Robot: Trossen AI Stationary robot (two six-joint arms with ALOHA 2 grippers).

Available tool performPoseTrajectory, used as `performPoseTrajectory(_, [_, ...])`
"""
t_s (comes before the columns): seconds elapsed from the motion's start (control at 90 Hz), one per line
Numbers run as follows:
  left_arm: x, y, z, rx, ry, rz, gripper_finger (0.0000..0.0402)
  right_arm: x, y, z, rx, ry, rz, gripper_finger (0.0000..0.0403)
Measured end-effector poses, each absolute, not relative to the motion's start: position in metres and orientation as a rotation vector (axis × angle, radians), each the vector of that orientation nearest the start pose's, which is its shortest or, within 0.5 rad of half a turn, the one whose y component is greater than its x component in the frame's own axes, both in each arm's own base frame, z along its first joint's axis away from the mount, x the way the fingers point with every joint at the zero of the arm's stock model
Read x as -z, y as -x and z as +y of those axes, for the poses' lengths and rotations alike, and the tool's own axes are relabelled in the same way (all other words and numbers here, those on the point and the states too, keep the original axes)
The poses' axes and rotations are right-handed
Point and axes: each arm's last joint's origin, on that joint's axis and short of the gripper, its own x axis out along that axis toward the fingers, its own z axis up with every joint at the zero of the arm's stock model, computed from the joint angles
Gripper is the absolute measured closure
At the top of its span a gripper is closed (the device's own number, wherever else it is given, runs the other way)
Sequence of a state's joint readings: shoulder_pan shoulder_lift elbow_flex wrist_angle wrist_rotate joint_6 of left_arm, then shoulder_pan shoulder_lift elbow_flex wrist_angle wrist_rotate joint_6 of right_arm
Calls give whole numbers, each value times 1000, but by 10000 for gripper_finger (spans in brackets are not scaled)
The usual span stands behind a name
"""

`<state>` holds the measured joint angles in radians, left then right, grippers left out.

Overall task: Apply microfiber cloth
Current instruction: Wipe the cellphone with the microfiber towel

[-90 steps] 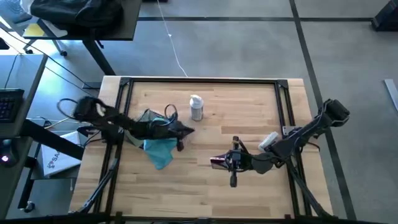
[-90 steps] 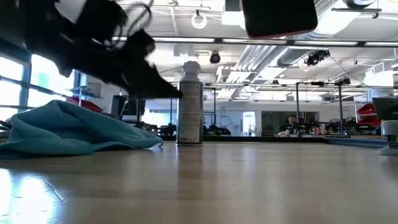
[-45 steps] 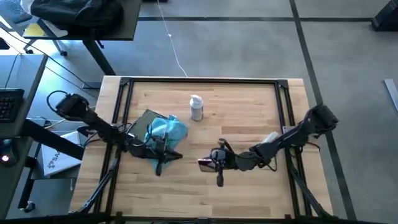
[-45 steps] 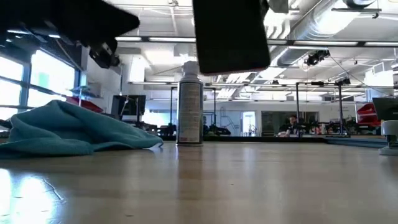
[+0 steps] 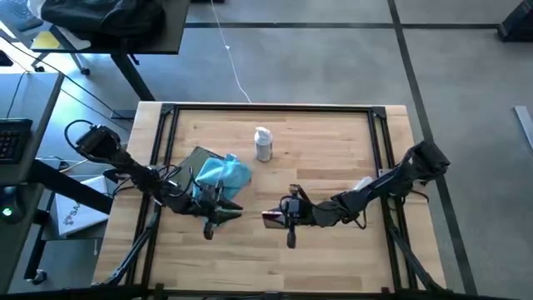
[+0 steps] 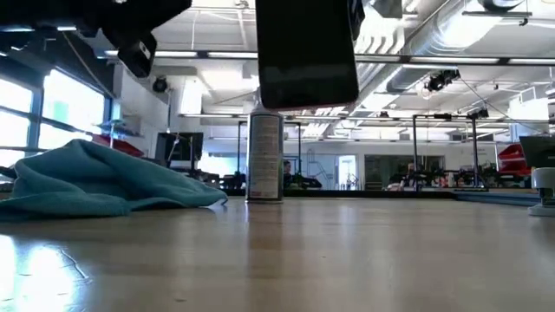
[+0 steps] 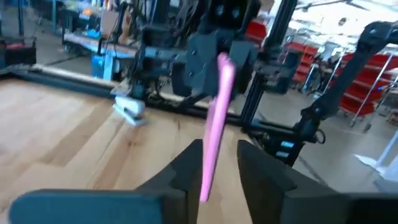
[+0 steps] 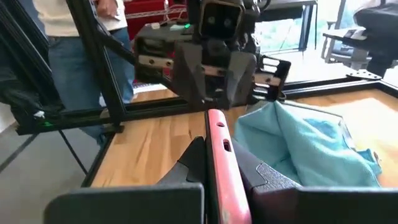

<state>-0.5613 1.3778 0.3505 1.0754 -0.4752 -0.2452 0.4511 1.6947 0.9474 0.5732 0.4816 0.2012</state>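
The turquoise microfiber cloth (image 5: 223, 172) (image 6: 95, 180) (image 8: 301, 149) lies crumpled on the table's left half, partly over an olive pouch (image 5: 192, 161). No gripper touches it. My left gripper (image 5: 229, 214) (image 7: 219, 149) hovers open just near of the cloth and points right. My right gripper (image 5: 287, 218) (image 8: 217, 146) faces it from the right, shut on a flat dark device in a pink case (image 5: 271, 218) (image 6: 308, 48). In the left wrist view the device's pink edge (image 7: 214, 124) shows between my left fingers. I cannot tell whether they touch it. My right gripper pinches the device between its two fingers, one on each broad face, with the pink edge (image 8: 218, 132) sticking out past the fingertips. The fingers come level from the table's right side. The device stands on edge, one broad face toward the near side, lifted clear of the table.
A grey spray can (image 5: 263, 144) (image 6: 264, 156) stands upright at the table's far middle. A small white object (image 5: 362, 185) (image 7: 130, 109) lies on the right half. Black frame rails (image 5: 166, 133) run along the table's sides. A person (image 8: 62, 31) stands beyond the left edge.
My left gripper has drawn back from above the cloth toward the table's near edge and turned to point right. My right gripper has carried the device toward the table's left, closer to the left gripper, still clear of the table.
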Motion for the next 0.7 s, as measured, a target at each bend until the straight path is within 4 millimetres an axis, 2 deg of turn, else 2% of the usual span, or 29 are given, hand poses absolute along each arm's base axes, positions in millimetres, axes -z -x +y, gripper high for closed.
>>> performPoseTrajectory(0.233, [-191, -230, -124, 67, 191, -77, 257, -230, -337, 141, 62, -114, 122, 402])
performPoseTrajectory(0.422, [-189, -256, -130, 32, 67, -81, 253, -234, -338, 140, 55, -128, 80, 402])
performPoseTrajectory(0.7, [-185, -281, -128, -2, 52, -73, 253, -233, -338, 141, 29, -114, 90, 402])
